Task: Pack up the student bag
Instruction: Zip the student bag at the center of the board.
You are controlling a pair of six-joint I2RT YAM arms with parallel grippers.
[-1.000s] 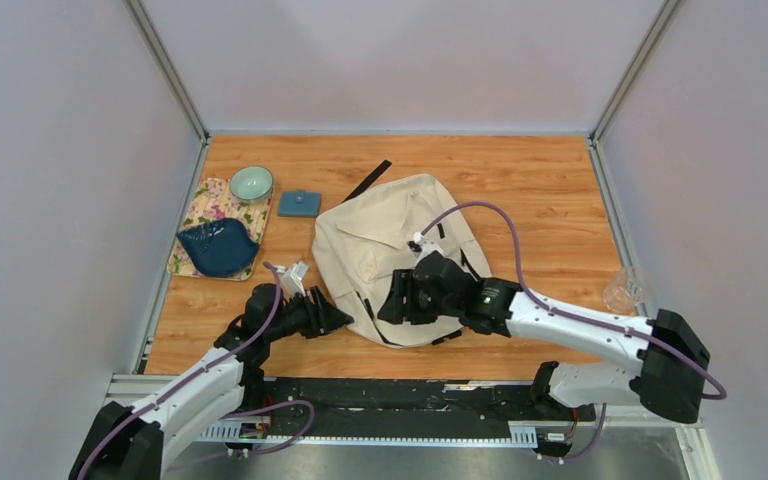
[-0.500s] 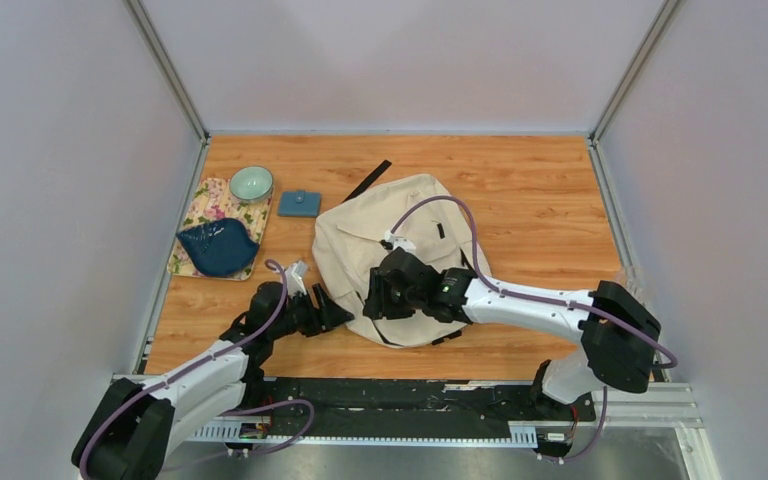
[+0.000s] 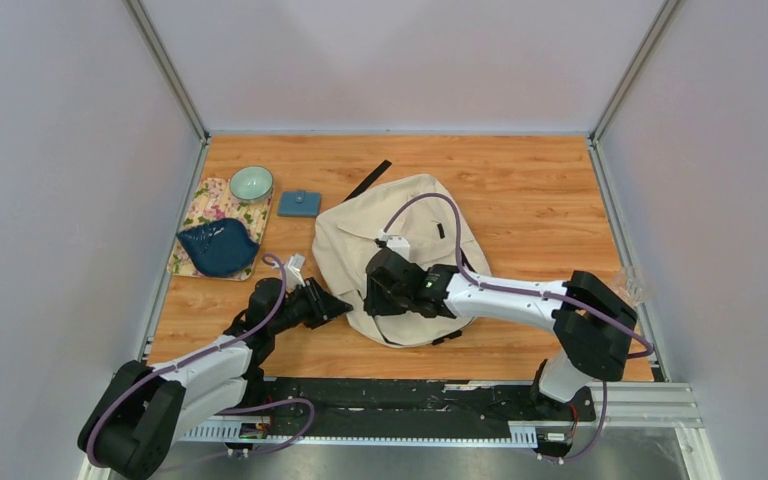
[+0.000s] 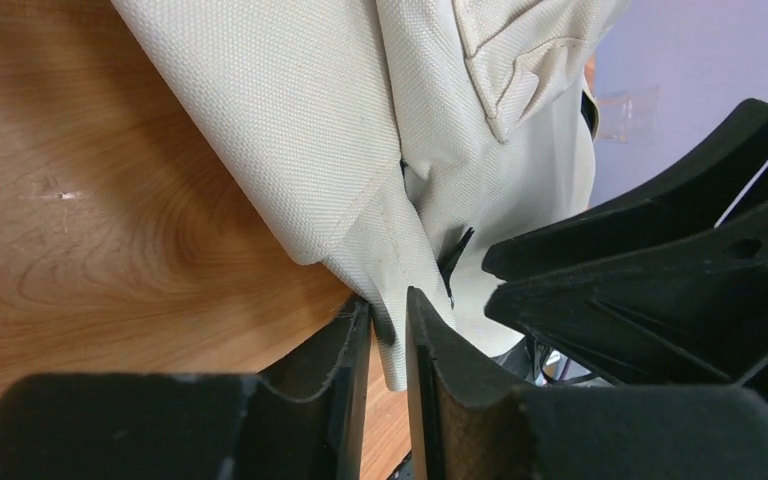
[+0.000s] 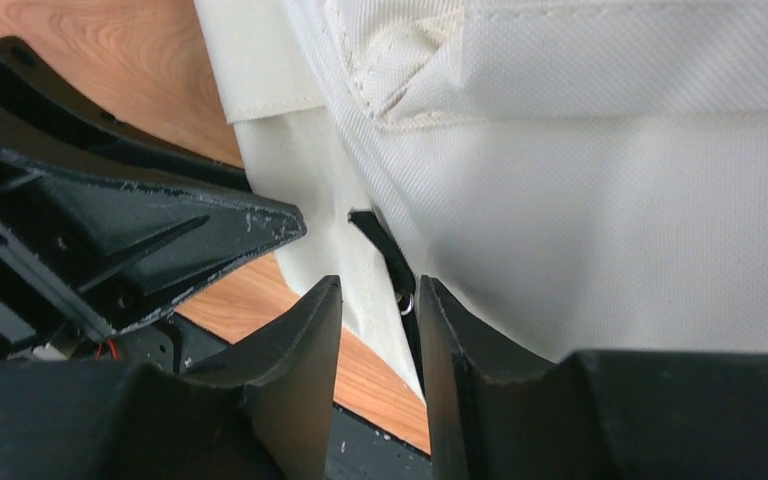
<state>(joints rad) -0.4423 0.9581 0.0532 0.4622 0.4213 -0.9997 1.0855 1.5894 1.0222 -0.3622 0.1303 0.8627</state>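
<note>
1. One cream student bag, mid-surface.
2. One floral mat at 10 o'clock.
3. One teal bowl and one dark blue dish, both on that mat.
4. One small blue pouch at 11 o'clock.
5. One clear glass at 3 o'clock, partly hidden.
6. Two robot arms: left arm at 7 o'clock, right arm at 5 o'clock.

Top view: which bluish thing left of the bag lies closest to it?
The small flat blue pouch, on bare wood beside the upper-left edge of the student bag; the pale bowl and dark leaf-shaped dish sit farther left.
</note>
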